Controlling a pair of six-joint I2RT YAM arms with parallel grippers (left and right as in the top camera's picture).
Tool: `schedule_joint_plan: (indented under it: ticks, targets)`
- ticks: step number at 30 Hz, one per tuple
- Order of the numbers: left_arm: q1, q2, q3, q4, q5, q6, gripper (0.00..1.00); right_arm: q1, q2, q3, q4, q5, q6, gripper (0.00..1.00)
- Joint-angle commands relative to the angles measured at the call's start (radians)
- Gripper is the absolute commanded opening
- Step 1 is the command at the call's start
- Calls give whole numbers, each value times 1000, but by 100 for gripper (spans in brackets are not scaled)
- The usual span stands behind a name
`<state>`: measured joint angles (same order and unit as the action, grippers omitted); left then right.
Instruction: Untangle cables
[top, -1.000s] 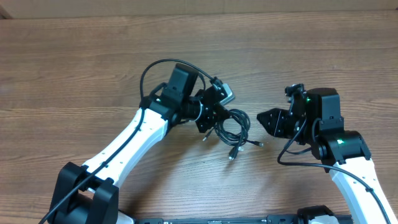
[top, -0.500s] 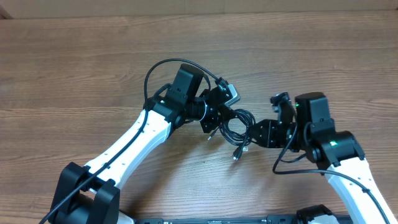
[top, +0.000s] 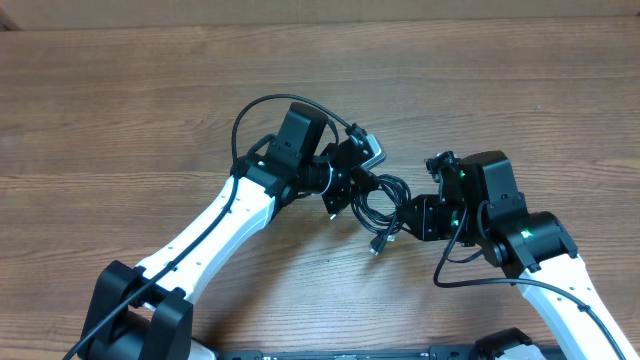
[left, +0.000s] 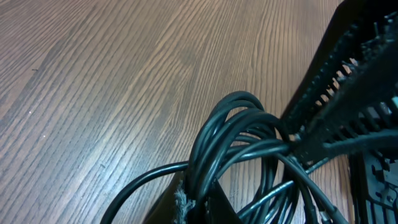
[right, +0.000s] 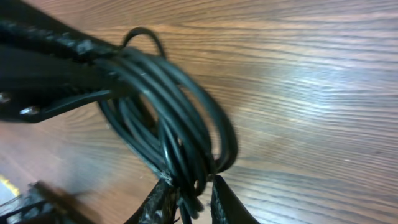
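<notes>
The cables (top: 381, 197) are a small coil of thin black cords at the table's middle, with a plug end (top: 377, 247) hanging toward the front. My left gripper (top: 352, 196) is shut on the coil's left side; in the left wrist view its fingertips (left: 180, 202) pinch several strands of the cables (left: 236, 134). My right gripper (top: 401, 215) is closing on the coil's right side. In the right wrist view the right gripper (right: 189, 194) has several strands of the cables (right: 180, 106) between its closing fingers. The coil is stretched between both grippers, well above the wood.
The wooden table (top: 120, 110) stretches wide on all sides. A thick black wire (top: 250, 108) loops off the left arm behind the coil. The right gripper's dark finger (left: 348, 81) fills the right of the left wrist view. A pale wall edge (top: 320, 12) runs along the back.
My right gripper moved left from clear of the coil onto its right side and is still closing on the strands. The left gripper kept its hold and shifted slightly right.
</notes>
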<state>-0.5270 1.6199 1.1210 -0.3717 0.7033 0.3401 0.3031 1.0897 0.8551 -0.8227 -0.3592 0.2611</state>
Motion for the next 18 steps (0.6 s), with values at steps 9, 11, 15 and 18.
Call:
schedule_joint_plan:
  ticks: [9, 11, 15, 18]
  targets:
    - [-5, -6, 16, 6, 53, -23, 4, 5, 73, 8, 8, -2, -2, 11]
    - [-5, -6, 16, 6, 53, -23, 4, 5, 82, 8, 13, -38, -7, 11]
    - [-5, -6, 16, 7, 53, -31, 4, 5, 85, 8, 27, -83, -8, 11]
    - [-5, -6, 16, 6, 53, -31, 4, 5, 85, 8, 35, -91, -8, 10]
